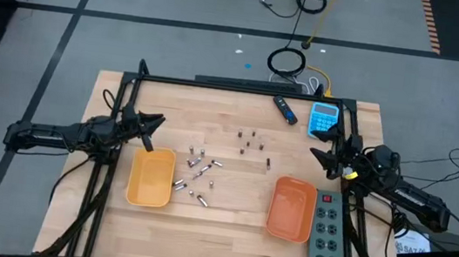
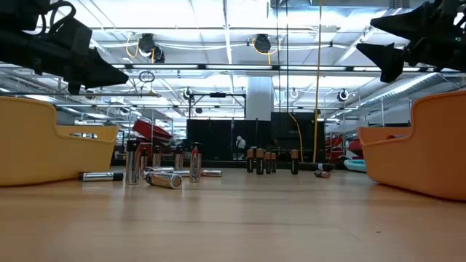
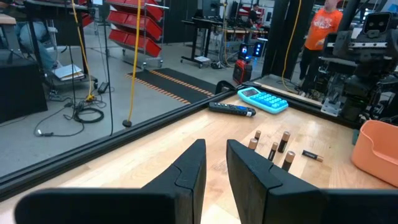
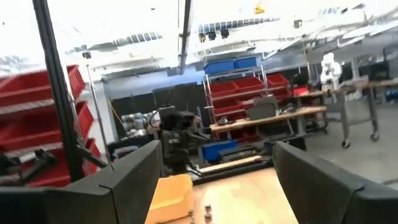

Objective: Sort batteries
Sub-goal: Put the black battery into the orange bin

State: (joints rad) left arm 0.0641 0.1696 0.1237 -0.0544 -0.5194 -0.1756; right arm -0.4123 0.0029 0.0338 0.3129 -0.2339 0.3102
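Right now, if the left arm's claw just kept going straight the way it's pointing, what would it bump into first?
Probably the small dark copper-topped batteries standing in a loose cluster mid-table. The left gripper, fingers slightly apart, aims toward them over bare wooden table; since it hangs above the table, it might pass over them.

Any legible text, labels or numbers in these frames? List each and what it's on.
None can be read.
Blue calculator with pale keys: key markings too small to read.
Grey power strip on the wooden table: markings too small.
White label beside the table's right edge: print blurred.
Silvery-white batteries and dark batteries: wrapper print too small.
Person's orange shirt: no readable print.
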